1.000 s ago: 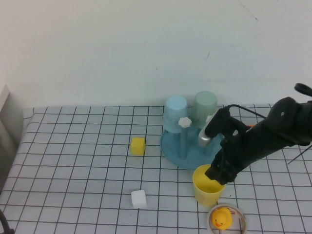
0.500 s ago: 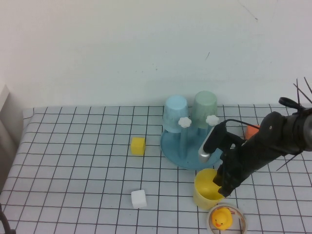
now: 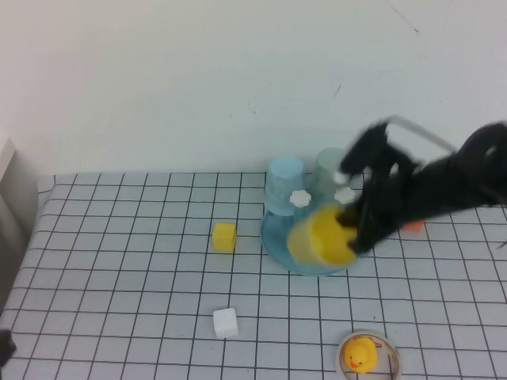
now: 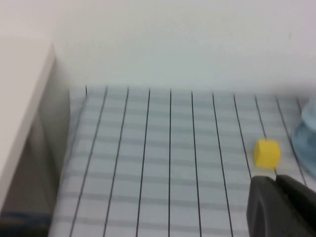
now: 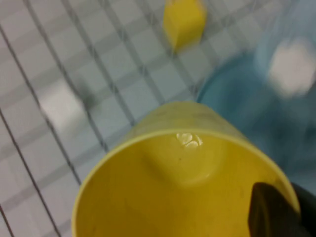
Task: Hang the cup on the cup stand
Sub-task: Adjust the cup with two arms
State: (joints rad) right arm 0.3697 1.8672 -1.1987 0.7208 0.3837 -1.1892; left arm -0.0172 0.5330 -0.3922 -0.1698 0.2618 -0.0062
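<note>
High view: the right gripper [image 3: 354, 229], at centre right of the frame, is clamped on the rim of the cup [image 3: 320, 236], a plain yellow tumbler lifted on its side over the front of the blue cup stand [image 3: 279, 241]. The left gripper [image 4: 281, 197], fingers closed and empty, hangs over the grid table [image 4: 148, 163].

Surface: white tabletop [image 3: 119, 261] with black grid lines.
Middle: yellow block [image 3: 224, 237].
Near edge: white block [image 3: 226, 322], duck on ring [image 3: 361, 354].
Centre right: cup stand [image 3: 279, 237].
</note>
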